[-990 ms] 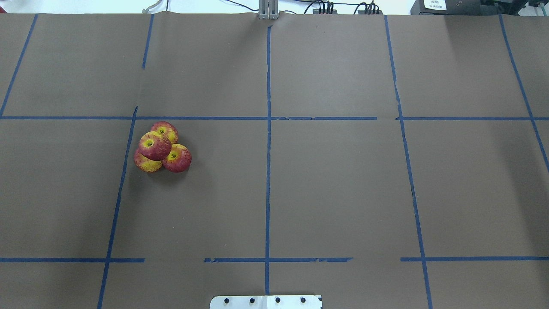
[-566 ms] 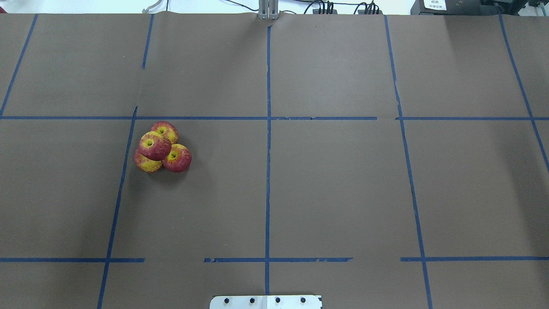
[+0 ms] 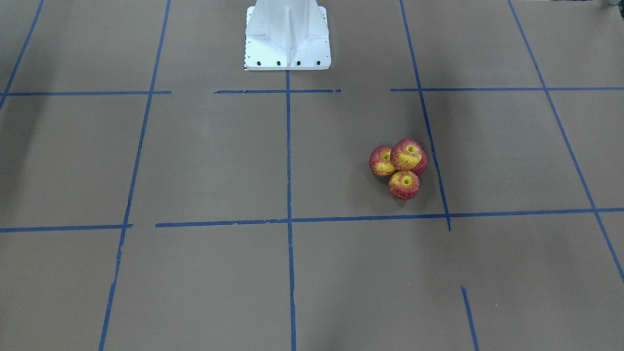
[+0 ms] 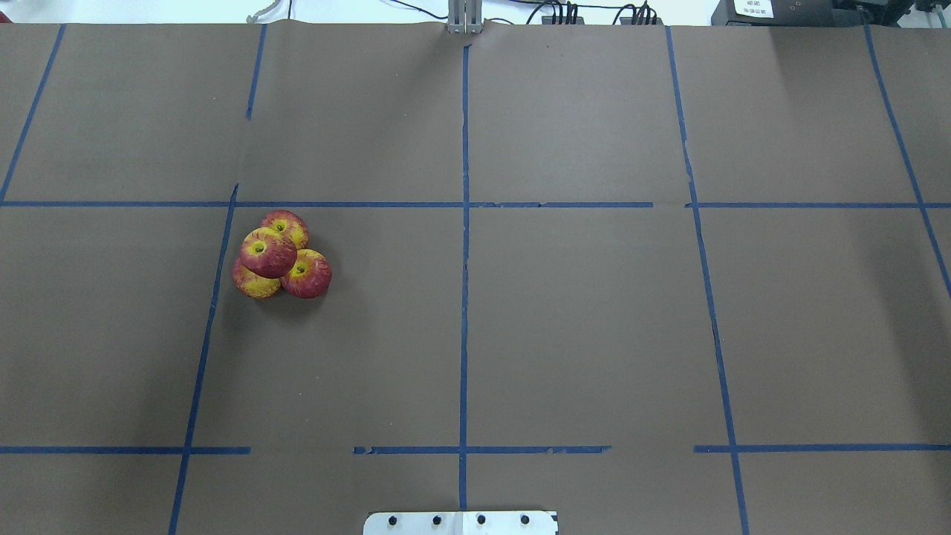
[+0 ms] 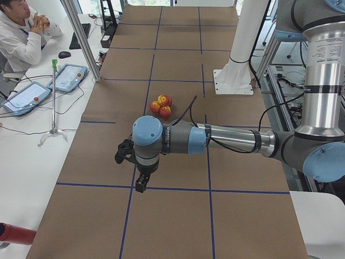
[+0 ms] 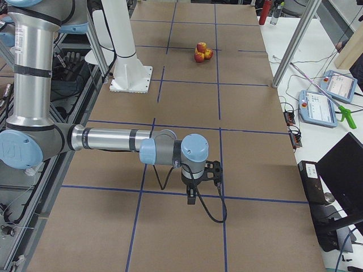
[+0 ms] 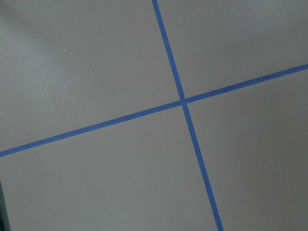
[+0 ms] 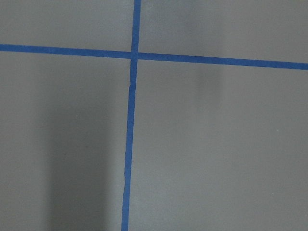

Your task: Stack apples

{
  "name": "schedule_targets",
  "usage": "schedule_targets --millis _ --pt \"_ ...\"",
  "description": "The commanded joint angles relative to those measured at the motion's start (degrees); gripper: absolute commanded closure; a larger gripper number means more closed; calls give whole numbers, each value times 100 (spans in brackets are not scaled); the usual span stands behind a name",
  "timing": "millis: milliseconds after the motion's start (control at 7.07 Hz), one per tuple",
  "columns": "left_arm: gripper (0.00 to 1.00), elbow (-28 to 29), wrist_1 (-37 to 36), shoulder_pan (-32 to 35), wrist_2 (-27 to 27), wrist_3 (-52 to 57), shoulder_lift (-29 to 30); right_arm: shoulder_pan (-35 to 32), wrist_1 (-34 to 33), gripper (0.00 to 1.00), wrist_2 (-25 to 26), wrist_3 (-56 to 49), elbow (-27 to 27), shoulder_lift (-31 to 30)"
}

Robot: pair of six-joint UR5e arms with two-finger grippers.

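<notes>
On my left half of the table [image 4: 594, 334] the four apples [image 4: 281, 260] sit in one tight clump, three on the brown paper and the top apple [image 4: 268, 253] resting across them, stem dimple up. My left fingers [image 5: 140, 185] hang over a blue tape cross [image 7: 183, 102] toward the table's left end, well apart from the pile, which lies inward from them. My right fingers [image 6: 191, 198] are far off at the other end. I cannot tell how wide either pair stands. Round as they are, the apples offer no long axis. I judge the stack done, and any correction falls to my nearer left arm
</notes>
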State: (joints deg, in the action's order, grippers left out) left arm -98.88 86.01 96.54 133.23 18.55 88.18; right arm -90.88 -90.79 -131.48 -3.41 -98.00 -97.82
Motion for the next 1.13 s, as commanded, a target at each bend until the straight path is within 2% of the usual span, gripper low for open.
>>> schedule_targets --millis 0,990 --pt "0 17 12 -3 10 0 6 0 0 0 0 -2 0 0" --pt "0 61 12 -135 -25 0 68 0 0 0 0 -2 0 0"
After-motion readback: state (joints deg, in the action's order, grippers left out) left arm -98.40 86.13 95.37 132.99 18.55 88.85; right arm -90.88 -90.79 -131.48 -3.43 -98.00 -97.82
